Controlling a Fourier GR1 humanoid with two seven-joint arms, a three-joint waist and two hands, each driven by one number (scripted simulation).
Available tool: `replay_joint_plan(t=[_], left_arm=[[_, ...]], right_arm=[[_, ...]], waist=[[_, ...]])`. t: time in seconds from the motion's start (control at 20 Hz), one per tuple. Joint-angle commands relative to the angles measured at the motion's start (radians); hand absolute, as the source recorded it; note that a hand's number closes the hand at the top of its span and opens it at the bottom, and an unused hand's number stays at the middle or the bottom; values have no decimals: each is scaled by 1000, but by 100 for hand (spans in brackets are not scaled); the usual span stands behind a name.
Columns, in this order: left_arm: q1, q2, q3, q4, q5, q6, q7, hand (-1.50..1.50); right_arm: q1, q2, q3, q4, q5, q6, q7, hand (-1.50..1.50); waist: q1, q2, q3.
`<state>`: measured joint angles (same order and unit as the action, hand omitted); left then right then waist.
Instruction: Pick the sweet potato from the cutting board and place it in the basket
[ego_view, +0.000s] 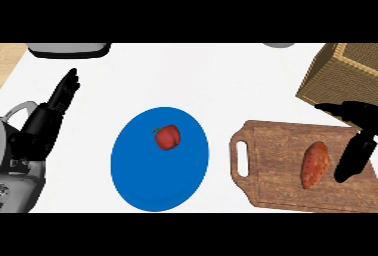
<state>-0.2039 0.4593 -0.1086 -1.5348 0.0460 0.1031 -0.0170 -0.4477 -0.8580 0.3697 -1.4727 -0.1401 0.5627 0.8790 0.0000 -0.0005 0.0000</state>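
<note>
An orange sweet potato (314, 164) lies crosswise on the wooden cutting board (275, 175) at the right. My right hand (356, 150) hovers just right of it, fingers straight and pointing down toward the board, thumb stretched left; it holds nothing. The wicker basket (343, 75) stands at the far right, behind the board, partly cut off by the view's edge. At the left edge my left hand (50, 117) rests open with its fingers pointing up, away from the board.
A blue plate (140, 170) with a red pepper (168, 137) on it sits left of the cutting board. A grey appliance (70, 49) stands at the back left, and a grey round object (279, 45) peeks in at the back.
</note>
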Motion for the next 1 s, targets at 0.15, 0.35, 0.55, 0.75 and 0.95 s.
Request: replay_joint_plan(t=[0.15,0.35,0.55,0.75,0.95], left_arm=[[-23,-68,9,28,-71,-10,4,0],[33,-39,72,16,-45,-73,-36,0],[47,-77,78,-32,-82,-68,-18,0],[-51,-79,103,54,-85,-116,1,0],[53,-97,125,-51,-83,-135,9,0]], right_arm=[[61,95,-55,26,162,24,-31,-150],[134,114,-83,-13,240,10,-94,-150],[126,178,-121,-12,307,29,-61,-150],[201,209,-151,-37,343,24,-91,-150],[176,225,-211,22,384,79,-137,-150]], waist=[[-1,1,0],[-1,0,0],[0,0,0],[-5,0,0],[3,0,0]])
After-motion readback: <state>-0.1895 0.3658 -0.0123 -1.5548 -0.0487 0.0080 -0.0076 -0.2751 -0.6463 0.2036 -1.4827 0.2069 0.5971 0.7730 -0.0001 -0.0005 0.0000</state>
